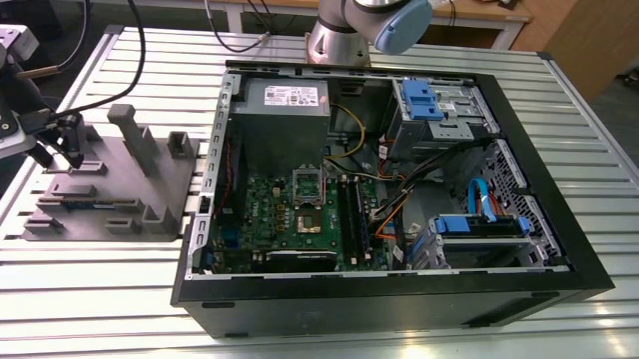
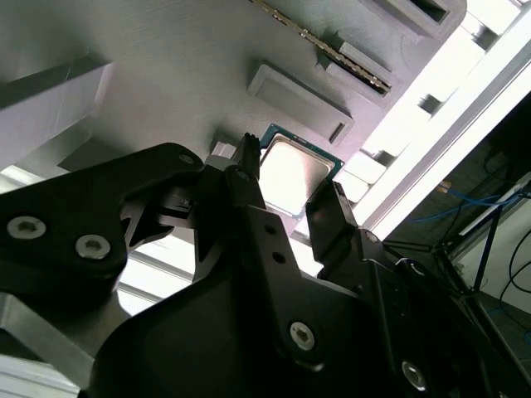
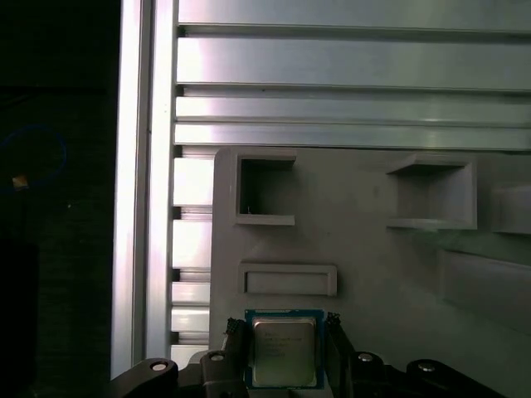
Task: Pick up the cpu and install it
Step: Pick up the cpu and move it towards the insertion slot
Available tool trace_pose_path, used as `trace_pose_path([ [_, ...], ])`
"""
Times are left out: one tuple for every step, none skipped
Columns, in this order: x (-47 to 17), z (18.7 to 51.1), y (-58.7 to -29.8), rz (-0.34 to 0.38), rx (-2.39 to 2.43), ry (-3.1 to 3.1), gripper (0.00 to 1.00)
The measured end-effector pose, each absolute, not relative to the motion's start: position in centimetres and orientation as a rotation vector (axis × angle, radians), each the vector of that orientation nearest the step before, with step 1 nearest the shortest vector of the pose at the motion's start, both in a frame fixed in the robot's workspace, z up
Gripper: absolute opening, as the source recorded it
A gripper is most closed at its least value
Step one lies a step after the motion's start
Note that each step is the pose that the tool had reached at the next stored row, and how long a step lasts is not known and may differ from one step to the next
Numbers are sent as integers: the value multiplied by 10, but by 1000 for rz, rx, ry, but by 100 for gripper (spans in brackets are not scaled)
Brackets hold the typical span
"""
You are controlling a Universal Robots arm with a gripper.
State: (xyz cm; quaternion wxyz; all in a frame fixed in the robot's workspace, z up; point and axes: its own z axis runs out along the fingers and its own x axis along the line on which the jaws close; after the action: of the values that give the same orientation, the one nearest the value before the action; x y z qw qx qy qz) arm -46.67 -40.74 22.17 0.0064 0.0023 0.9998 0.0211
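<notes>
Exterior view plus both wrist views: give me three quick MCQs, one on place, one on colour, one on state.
1. The cpu is: A on the floor; B at the grey fixture, by the gripper; C in a cardboard box.
2. The drive brackets are: A red; B yellow; C blue.
3. The computer case is: A open; B closed; C wrapped.
B: both wrist views show it against the fixture. C: they are blue in the exterior view. A: its motherboard shows.

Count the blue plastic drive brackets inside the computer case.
2. One blue bracket sits in the far corner of the case, toward the exterior view's right; the other lies nearer the camera on that same side. More may hide behind the cables.
</notes>
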Motion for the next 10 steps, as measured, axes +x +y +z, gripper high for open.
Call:
trace_pose_path([
  [-467, 222, -407, 66, 7, 3128, 47],
  [-467, 222, -407, 66, 7, 3128, 47],
  [-467, 223, -407, 66, 7, 3128, 47],
  [-467, 223, -407, 66, 7, 3128, 47],
  [-467, 223, -407, 66, 7, 3128, 47],
  [-467, 224, -407, 66, 7, 3128, 47],
  [-467, 225, -407, 66, 7, 3128, 47],
  [-467, 225, -407, 66, 7, 3128, 47],
  [-467, 225, -407, 66, 7, 3128, 47],
  [-467, 225, -407, 66, 7, 3128, 47],
])
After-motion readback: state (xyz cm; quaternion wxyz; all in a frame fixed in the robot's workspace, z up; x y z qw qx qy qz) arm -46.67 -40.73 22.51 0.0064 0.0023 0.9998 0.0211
